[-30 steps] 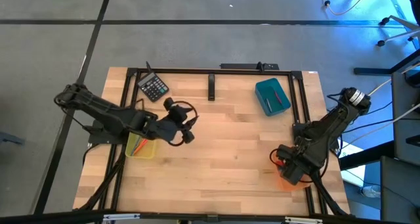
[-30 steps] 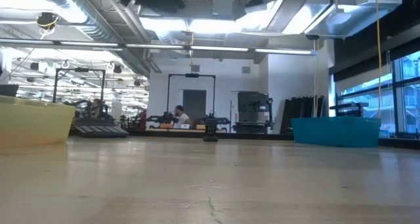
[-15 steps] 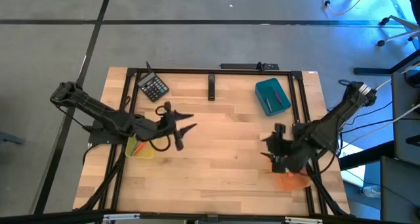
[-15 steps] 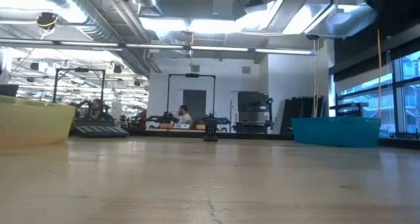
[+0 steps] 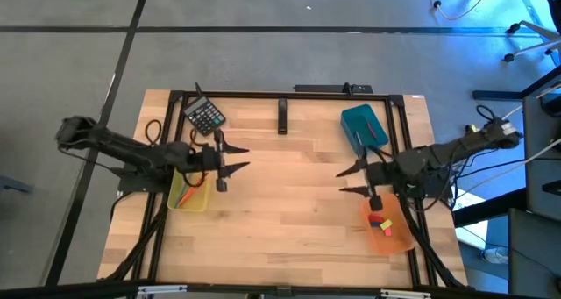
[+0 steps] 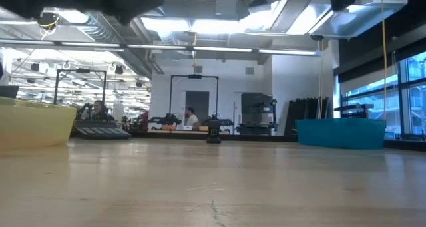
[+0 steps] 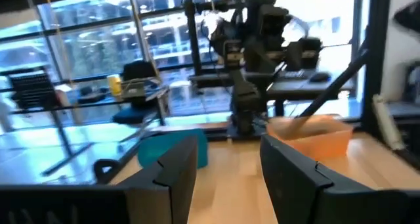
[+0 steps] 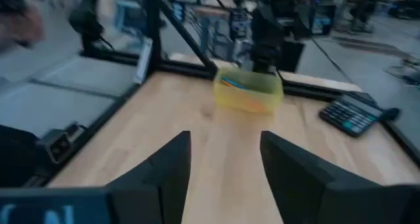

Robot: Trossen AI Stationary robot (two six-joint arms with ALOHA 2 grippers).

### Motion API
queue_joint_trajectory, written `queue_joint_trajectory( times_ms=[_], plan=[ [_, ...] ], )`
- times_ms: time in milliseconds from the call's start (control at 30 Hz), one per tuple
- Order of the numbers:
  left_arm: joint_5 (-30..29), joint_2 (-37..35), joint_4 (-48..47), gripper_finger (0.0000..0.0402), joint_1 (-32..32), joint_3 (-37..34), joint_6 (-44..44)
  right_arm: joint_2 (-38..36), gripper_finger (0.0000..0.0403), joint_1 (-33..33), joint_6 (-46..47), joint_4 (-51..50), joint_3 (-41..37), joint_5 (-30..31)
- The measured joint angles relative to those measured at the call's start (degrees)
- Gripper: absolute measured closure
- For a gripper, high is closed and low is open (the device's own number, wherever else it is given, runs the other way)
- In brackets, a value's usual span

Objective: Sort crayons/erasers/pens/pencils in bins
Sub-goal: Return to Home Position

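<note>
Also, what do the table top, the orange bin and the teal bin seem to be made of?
The pale planked table top looks like matte wood: joined strips with grain. The translucent orange bin seems plastic, light passing through its walls. The solid teal bin seems opaque, smooth plastic, probably.

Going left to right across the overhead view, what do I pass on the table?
Yellow bin → left gripper, fingers open → black bar → right gripper, fingers open → orange bin.
</note>
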Motion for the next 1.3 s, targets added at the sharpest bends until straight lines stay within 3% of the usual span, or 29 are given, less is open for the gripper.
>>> queue_joint_trajectory(
  times_ms=[67, 233, 567, 700, 933, 1300],
  plan=[
    [3.7, -1.4, 2.8, 0.0244, 3.0, -2.9, -1.7, -3.2, 0.0223, -2.9, 1.2, 0.2, -2.1, -3.1],
    [7.1, -7.9, 2.8, 0.0244, 6.3, -6.4, -1.9, -12.2, 0.0232, -6.6, 2.5, -3.1, -4.3, -3.7],
    [3.3, -24.4, -5.4, 0.0244, 6.6, -13.2, 0.0, -26.9, 0.0234, -10.9, 0.1, -12.4, -4.4, -3.8],
    [2.3, -29.6, -5.5, 0.0244, 6.6, -16.1, 0.5, -28.5, 0.0234, -12.3, 0.0, -10.5, -5.6, -4.7],
    [2.3, -35.5, -9.3, 0.0244, 6.6, -19.1, -0.5, -28.4, 0.0234, -16.7, 0.4, 4.5, -17.5, -8.9],
    [5.0, -42.3, -18.3, 0.0243, 6.6, -19.1, -2.2, -29.0, 0.0245, -23.8, 1.4, 6.2, -22.1, -13.9]
  ],
)
